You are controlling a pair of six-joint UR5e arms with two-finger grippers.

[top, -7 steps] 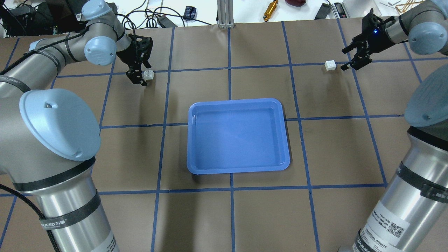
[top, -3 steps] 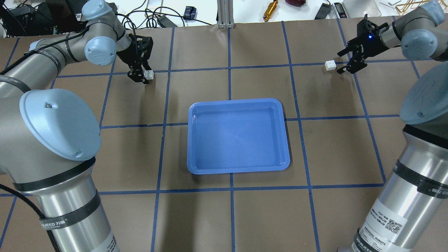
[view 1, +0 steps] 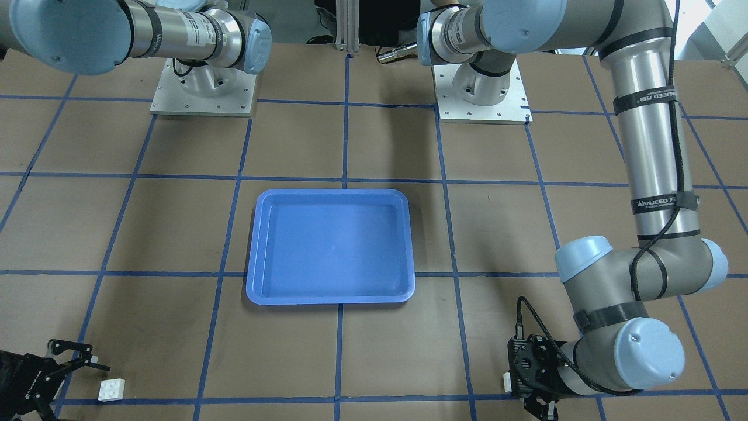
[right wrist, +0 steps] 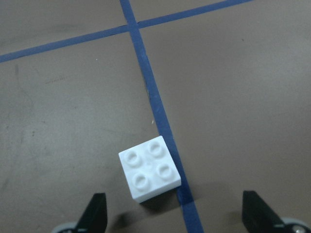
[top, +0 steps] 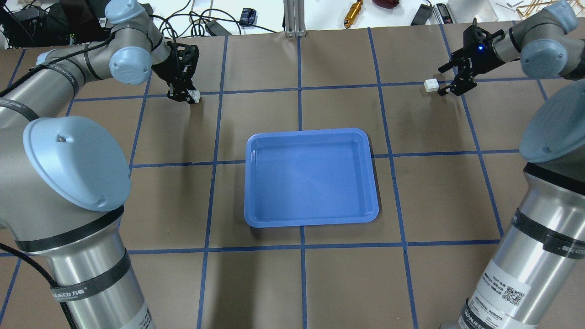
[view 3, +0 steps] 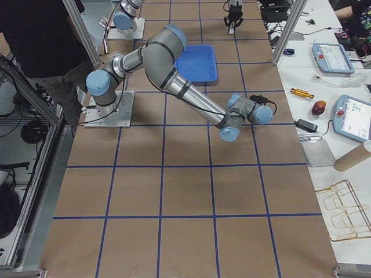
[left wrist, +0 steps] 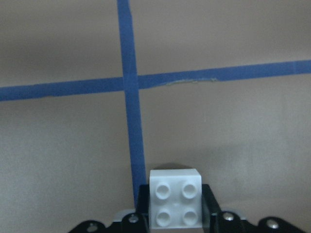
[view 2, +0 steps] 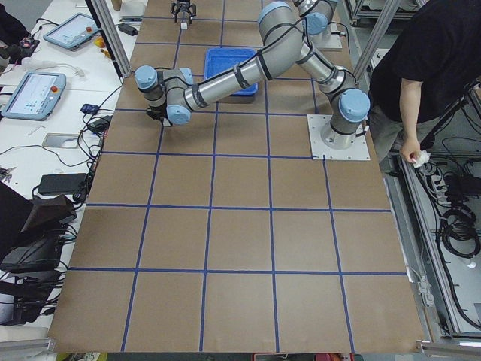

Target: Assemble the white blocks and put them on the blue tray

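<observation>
The blue tray lies empty at the table's middle, also in the front view. My left gripper is at the far left. In the left wrist view it is shut on one white block, studs up, with a finger pressed against each side. That block also shows in the overhead view. My right gripper is open at the far right. The other white block sits on the table just ahead of its wide-apart fingertips, beside a blue tape line; it also shows in the overhead view.
Blue tape lines grid the brown table. Cables and a yellow tool lie beyond the far edge. The arm bases stand on the robot's side. A person stands beside the table.
My left gripper has slid over the left white block and shut on it. My right gripper has moved closer to the right white block, still open.
</observation>
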